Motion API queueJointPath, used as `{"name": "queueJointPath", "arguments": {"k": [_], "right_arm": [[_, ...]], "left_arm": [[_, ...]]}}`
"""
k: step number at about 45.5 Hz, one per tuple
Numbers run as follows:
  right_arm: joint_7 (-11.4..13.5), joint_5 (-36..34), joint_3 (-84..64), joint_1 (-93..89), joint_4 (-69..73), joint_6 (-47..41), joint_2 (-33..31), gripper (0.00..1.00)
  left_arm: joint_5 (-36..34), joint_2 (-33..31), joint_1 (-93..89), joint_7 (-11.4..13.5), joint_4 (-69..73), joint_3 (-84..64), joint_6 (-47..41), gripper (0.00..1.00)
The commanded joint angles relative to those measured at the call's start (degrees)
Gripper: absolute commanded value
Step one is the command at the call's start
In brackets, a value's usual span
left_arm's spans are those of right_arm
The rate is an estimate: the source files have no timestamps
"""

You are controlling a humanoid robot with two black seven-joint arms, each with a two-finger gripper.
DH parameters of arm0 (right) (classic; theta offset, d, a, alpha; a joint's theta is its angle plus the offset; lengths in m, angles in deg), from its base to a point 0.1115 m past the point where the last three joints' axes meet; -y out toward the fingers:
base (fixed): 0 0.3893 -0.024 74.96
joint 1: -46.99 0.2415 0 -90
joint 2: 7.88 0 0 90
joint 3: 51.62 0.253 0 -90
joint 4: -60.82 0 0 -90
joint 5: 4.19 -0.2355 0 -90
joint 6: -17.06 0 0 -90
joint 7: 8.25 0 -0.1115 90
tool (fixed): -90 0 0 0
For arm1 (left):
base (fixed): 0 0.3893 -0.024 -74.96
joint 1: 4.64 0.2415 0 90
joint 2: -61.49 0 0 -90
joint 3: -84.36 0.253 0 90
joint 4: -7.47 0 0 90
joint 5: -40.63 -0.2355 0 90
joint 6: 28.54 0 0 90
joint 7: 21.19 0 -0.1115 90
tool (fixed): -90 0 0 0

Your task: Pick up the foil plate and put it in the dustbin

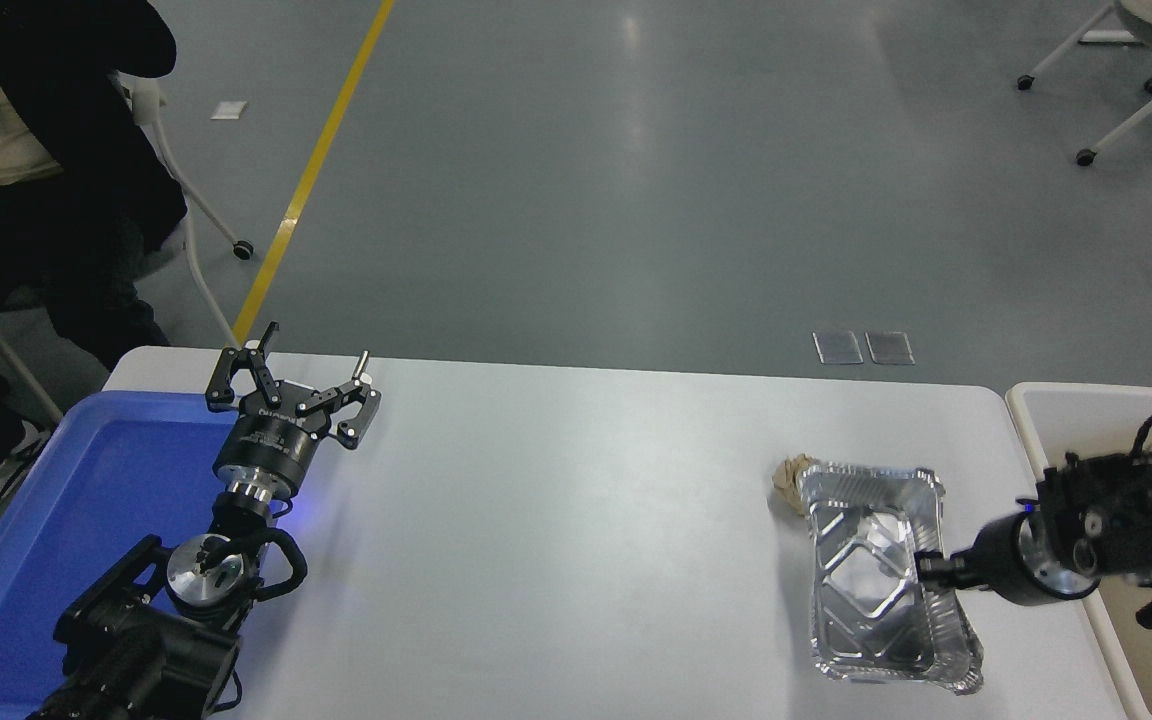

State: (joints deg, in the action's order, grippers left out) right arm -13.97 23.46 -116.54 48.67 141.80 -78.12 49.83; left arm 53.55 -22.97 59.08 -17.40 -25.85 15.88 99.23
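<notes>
Head view: right gripper [936,575] pinches the foil plate [871,580] by its near-side rim, plate just beyond the fingertips over the table [556,520]. Thin rim may buckle or slip (single-edge grip), or the plate may snag the paper ball [788,480]. Long axis crosses the gripper's reach. Dustbin [1036,420] behind the wrist. Left gripper [296,375] spread, parked.

Small white lettering on left gripper [293,383] body, seemingly brand mark, too blurred to read.
</notes>
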Motion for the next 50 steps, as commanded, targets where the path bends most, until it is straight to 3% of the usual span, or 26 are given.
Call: {"name": "queueJointPath", "arguments": {"k": [1, 27, 50], "right_arm": [[0.0, 0.5, -3.3, 16.0, 5.5, -9.1, -4.4, 0.0], [0.0, 2.2, -6.9, 50.3, 5.6, -39.8, -8.6, 0.0], [0.0, 3.5, -7.1, 58.2, -3.1, -39.8, -10.3, 0.0]], "left_arm": [[0.0, 0.0, 0.0, 0.0, -0.1, 0.0, 0.0, 0.99], [0.0, 0.0, 0.0, 0.1, 0.0, 0.0, 0.0, 0.99], [0.0, 0.0, 0.0, 0.0, 0.0, 0.0, 0.0, 0.99]]}}
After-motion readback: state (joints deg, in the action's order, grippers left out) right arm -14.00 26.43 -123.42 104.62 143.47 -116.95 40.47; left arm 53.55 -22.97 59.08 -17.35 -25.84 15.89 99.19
